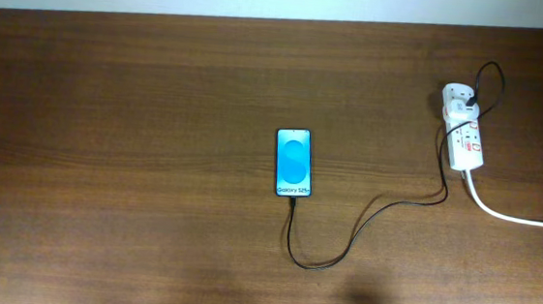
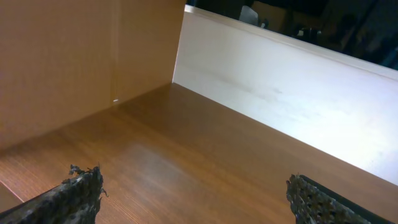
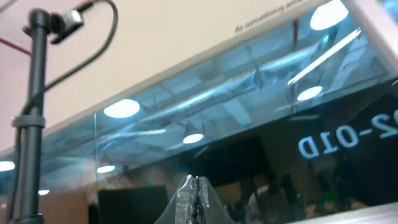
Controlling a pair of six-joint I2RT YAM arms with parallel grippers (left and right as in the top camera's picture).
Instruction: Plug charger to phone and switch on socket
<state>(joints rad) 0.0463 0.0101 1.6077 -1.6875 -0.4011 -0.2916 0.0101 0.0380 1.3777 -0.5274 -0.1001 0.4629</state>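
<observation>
The broad brown wooden table [image 1: 110, 110] fills the overhead view, and neither arm is out over the work. The left gripper [image 2: 191, 183] hovers high over bare wood beside a pale wall panel [image 2: 280, 93], its mesh-padded fingers [image 2: 81, 193] spread wide, holding nothing. The right gripper [image 3: 196, 198] points up at a glass partition [image 3: 249, 124], jaws pressed together with nothing between them.

Far right on the table lies the white elongated power strip [image 1: 466, 143], its thick white cord [image 1: 509, 217] trailing off to the right. Mid-table sits the slim black-edged smartphone [image 1: 293, 161], flat and face-up, blue screen lit. The thin black charger cable [image 1: 363, 222] runs from the strip, loops toward the near edge, then climbs to the phone's lower end, where its tiny black plug [image 1: 290, 201] meets the edge. To my eye that's seated, so the plugging-in looks done.

And the switch? The red marks on the strip are too small to read, so I can't say whether it's on. If not, that press is what's left, and both grippers are well away from it.
</observation>
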